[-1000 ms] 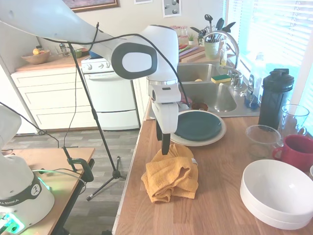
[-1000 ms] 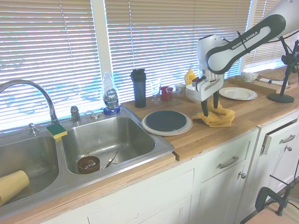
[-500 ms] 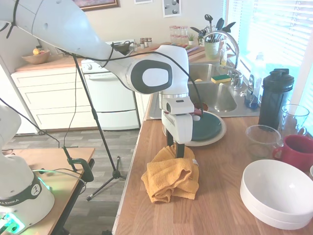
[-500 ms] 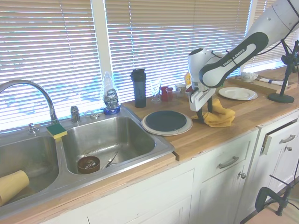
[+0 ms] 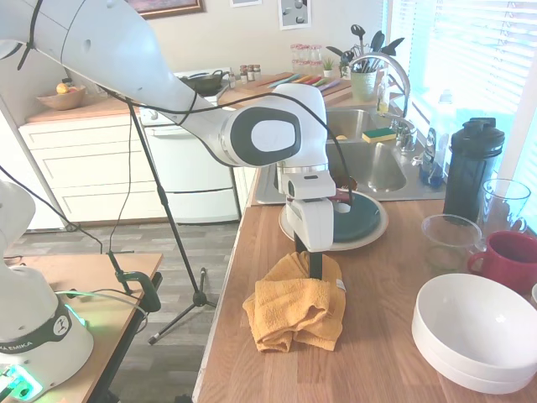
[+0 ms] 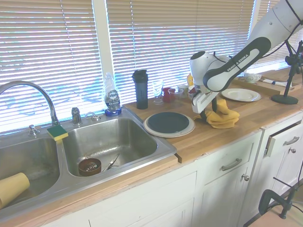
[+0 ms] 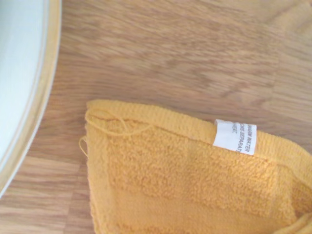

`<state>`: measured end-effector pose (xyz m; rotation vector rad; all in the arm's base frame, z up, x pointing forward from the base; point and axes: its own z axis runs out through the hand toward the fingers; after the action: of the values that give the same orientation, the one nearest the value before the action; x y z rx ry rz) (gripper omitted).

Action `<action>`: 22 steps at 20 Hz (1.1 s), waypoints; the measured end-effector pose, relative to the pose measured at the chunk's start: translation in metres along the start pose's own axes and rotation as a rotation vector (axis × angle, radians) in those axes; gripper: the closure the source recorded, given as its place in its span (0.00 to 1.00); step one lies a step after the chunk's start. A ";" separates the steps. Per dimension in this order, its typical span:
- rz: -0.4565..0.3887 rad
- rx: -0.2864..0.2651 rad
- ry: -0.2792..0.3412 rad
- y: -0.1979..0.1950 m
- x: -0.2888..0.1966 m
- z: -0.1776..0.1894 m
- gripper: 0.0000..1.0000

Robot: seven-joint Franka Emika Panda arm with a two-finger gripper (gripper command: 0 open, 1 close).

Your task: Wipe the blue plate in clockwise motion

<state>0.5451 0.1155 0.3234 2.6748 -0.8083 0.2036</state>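
On my screens, the gripper [image 5: 312, 270] points down at the far edge of a crumpled yellow towel [image 5: 295, 309] on the wooden counter [image 5: 369, 353]. From the first outside camera I see the dark fingers [image 5: 315, 264] reaching the cloth, but I cannot tell whether the jaws are parted, closed or gripping the fabric; the second outside camera shows them low at the towel [image 6: 222, 117] just as unclearly.

The blue plate [image 5: 357, 217] sits on top of a wider cream plate [image 5: 369, 238], just beyond the towel and toward the sink [image 5: 369, 159]. The arm's wrist hides part of both plates in the first outside view. From the other side, the blue plate [image 6: 168, 122] shows whole, centred on the cream plate [image 6: 151, 130], between the sink [image 6: 109, 142] and the towel, apart from the cloth.

The wrist camera looks straight down on a corner of the towel [image 7: 185, 185], with a white care label [image 7: 234, 137] sewn to its hem and a loose thread at the corner. Bare wood lies between that corner and the cream rim [image 7: 29, 107] at the frame's edge.

Near the window stand a dark shaker bottle [image 5: 470, 168], a clear glass [image 5: 503, 201], a red mug [image 5: 508, 259] and a large white bowl [image 5: 474, 332].
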 end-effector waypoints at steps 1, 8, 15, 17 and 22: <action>0.003 0.000 0.000 0.000 0.000 0.000 1.00; 0.006 0.000 -0.001 0.000 0.000 0.001 1.00; 0.014 0.002 -0.008 0.001 0.000 0.001 1.00; 0.018 0.003 -0.012 0.002 0.001 0.002 1.00; 0.027 0.006 -0.019 0.003 0.002 0.002 1.00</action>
<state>0.5453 0.1120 0.3231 2.6763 -0.8512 0.1881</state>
